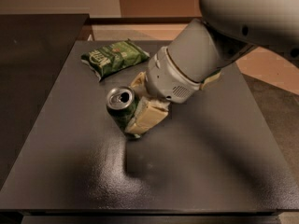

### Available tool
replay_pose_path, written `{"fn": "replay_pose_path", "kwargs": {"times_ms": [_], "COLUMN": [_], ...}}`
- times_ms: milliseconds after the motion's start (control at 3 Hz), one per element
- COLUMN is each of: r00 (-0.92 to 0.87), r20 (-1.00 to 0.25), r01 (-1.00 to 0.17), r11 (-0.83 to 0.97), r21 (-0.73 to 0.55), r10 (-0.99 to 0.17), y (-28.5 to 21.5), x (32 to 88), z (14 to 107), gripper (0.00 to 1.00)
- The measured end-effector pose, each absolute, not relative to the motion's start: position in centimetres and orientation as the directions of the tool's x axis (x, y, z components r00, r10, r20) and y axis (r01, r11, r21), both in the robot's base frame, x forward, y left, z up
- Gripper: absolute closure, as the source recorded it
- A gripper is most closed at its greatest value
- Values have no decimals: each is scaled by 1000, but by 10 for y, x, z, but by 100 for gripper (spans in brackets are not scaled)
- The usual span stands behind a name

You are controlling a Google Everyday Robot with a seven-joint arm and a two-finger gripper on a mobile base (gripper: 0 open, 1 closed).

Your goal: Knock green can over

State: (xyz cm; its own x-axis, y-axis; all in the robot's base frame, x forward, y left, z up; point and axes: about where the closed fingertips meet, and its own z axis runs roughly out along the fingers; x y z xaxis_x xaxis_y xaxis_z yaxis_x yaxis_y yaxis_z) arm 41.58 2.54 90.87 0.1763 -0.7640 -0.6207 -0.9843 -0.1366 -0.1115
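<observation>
- Where the black table (201, 171) is seen from above, the green can (122, 107) is found a little left of the table's middle, with its base lifted off the table's surface.
- The can's silver top and pull-tab opening are turned upward, so the can is not yet knocked over; a slight lean toward the table's left side is suggested, though it cannot be told for certain.
- The gripper (136, 106) is held low over the table's middle, just right of the can, on a thick grey arm (196, 64) that is brought in from the table's right rear corner.
- The jaws are closing on the can.
- The near cream finger (148, 117) is pressed against the can's right side, above the table's surface.
- The far finger is seen just behind the can, toward the table's back edge; contact there cannot be told.
- The can is thus placed at the left mouth of the jaws, partly between them.
- A green snack bag (114, 57) is laid flat near the table's back left corner, apart from the can.
</observation>
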Motion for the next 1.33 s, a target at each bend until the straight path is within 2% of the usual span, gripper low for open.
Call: {"fn": "replay_pose_path", "kwargs": {"times_ms": [333,1000,1333], "r00": [218,226,217], "r20": [-490,-146,-13], "r01": [-974,-970,-968], "r11": [-160,-208,-213], "r21": [-158,-129,-131], "r10": [-844,-963,-976], "y": [29,6,-9], "x": [427,462,478], "z": [927,903,891], "gripper": [100,100,82]}}
